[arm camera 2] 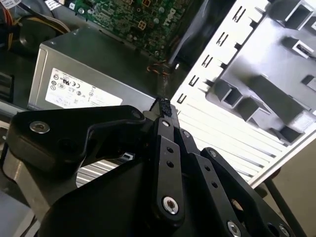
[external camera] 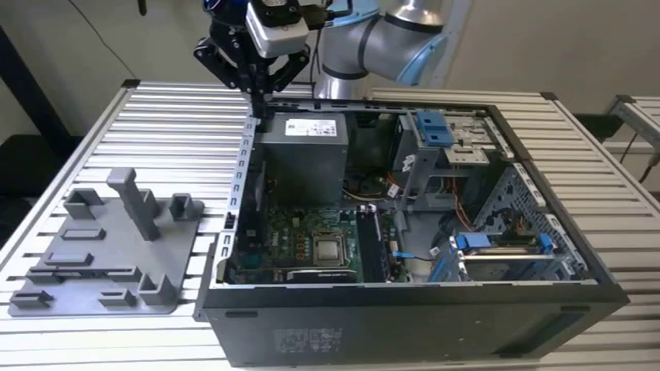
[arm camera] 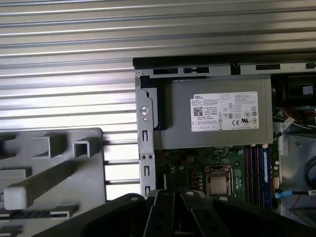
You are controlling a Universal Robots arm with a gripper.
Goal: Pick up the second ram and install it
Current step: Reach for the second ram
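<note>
Second ram [arm camera: 34, 213] is, I think, sitting as that dark strip in a long slot of the grey tray [external camera: 184, 243]. It's edge-on in the first wrist view, so I'm not swearing to it. That's putting it well apart from the gripper [external camera: 258, 96], out past the case wall. Gripper's hanging just above the back corner of the open PC case [external camera: 413, 328], fingers pinched together and gripping nothing. Power supply [external camera: 309, 158] is sitting right below and beside it, with the motherboard [external camera: 299, 239] lying further on. Tray's upright post [external camera: 134, 202] is standing near the strip.
</note>
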